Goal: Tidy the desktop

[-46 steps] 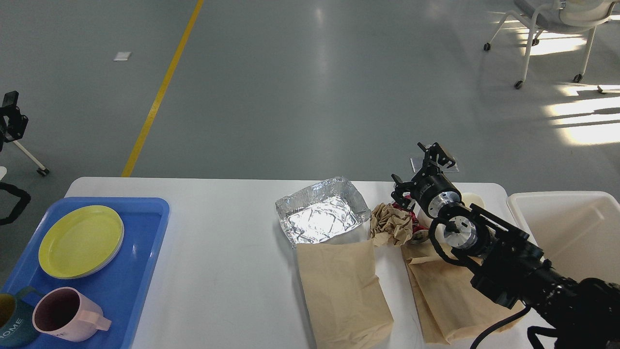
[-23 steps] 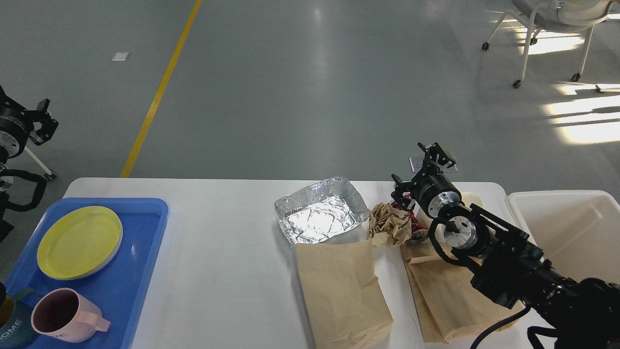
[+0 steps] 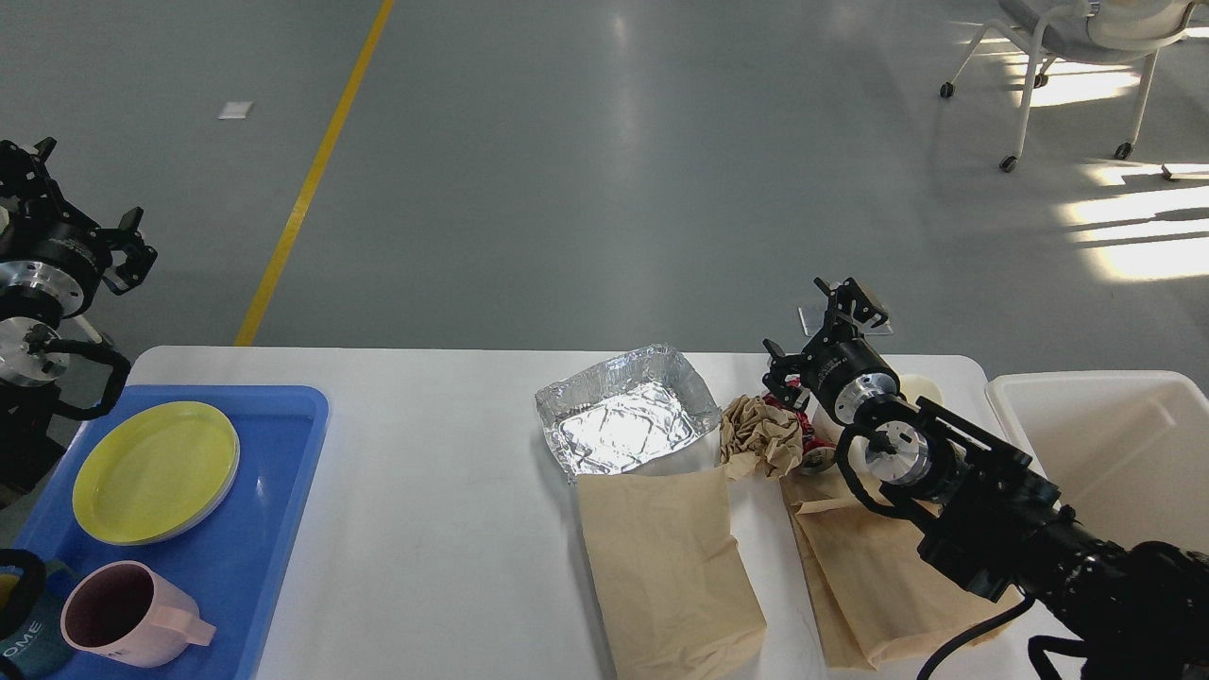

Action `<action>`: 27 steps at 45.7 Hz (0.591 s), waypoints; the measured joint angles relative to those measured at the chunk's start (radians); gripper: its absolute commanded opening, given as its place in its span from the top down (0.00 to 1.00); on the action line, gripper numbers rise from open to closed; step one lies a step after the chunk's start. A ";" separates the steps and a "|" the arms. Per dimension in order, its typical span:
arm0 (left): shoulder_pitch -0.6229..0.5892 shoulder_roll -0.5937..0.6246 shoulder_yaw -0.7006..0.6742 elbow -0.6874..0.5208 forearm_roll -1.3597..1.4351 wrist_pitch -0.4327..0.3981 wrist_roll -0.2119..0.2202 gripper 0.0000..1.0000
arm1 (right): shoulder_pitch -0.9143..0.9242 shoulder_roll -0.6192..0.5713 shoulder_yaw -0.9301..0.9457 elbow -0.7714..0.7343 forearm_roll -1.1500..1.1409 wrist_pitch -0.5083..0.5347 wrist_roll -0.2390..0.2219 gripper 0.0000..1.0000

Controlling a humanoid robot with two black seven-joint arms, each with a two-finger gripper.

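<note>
The white desktop (image 3: 444, 529) holds a crumpled foil tray (image 3: 628, 420), a ball of crumpled brown paper (image 3: 760, 436) and two flat brown paper bags (image 3: 666, 567) (image 3: 864, 586). Something red (image 3: 789, 408) peeks out behind the paper ball. My right gripper (image 3: 817, 331) hovers open just above and behind the paper ball and holds nothing. Its arm lies over the right-hand bag. Off the table's far left corner, my left gripper (image 3: 85, 203) is raised over the floor, open and empty.
A blue tray (image 3: 274, 529) at the left carries a yellow plate (image 3: 156, 470), a pink mug (image 3: 123, 614) and a teal mug (image 3: 28, 642). A white bin (image 3: 1124, 444) stands at the right edge, with a small white round object (image 3: 921, 387) beside my right wrist.
My left arm has come in from the left edge and moved rightward, its gripper now mostly in view. The right arm and the table items have not moved.
</note>
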 measured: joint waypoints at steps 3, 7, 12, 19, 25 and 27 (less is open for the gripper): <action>0.000 -0.011 -0.008 0.000 -0.004 0.000 0.000 0.01 | 0.000 0.000 0.000 0.000 0.000 0.000 0.000 0.00; 0.000 -0.030 -0.010 0.000 -0.005 0.000 0.000 0.01 | 0.000 0.000 0.000 0.000 0.000 0.000 0.000 0.00; 0.001 -0.059 -0.005 0.000 -0.006 0.000 0.000 0.01 | 0.000 0.000 0.000 0.000 0.000 0.000 0.000 0.00; 0.019 -0.092 -0.002 0.000 -0.006 0.000 0.000 0.01 | 0.000 0.000 0.000 0.000 0.000 0.000 0.000 0.00; 0.050 -0.109 0.001 0.000 -0.006 0.000 0.000 0.01 | 0.000 0.000 0.000 0.000 0.000 0.000 0.000 0.00; 0.058 -0.124 0.002 0.000 -0.004 0.000 0.000 0.01 | 0.000 0.000 0.000 0.000 0.000 0.000 0.000 0.00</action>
